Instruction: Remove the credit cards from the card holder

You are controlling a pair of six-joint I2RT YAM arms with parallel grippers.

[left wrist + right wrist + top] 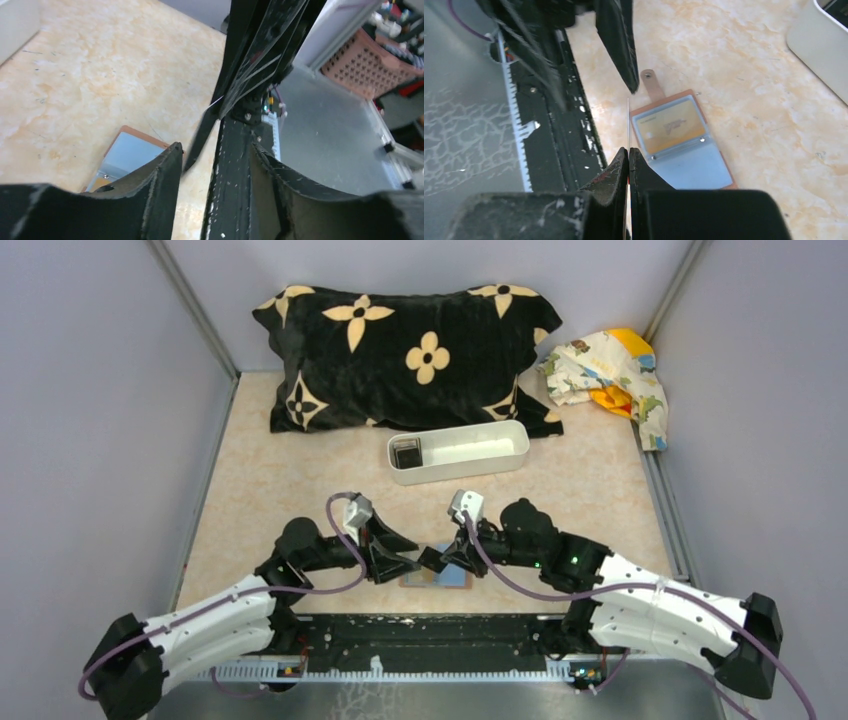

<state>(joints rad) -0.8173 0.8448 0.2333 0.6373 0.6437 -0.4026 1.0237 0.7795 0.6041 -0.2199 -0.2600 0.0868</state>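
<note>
The card holder (689,150) lies open on the table, brown rim and light blue inside, with a tan-yellow credit card (669,125) in its left pocket. It also shows in the top view (437,579) and the left wrist view (127,154). My right gripper (629,150) is shut on a thin dark credit card (628,117), seen edge-on, held over the holder and above the table. The same card shows in the left wrist view (200,140). My left gripper (215,160) is open and empty, facing the right gripper (442,558) closely over the holder. Another dark card (407,452) lies in the white tray.
A long white tray (470,440) stands beyond the holder at mid-table. A black pillow with tan flowers (410,355) lies at the back, a patterned cloth (610,375) at the back right. The black base rail (430,635) runs along the near edge.
</note>
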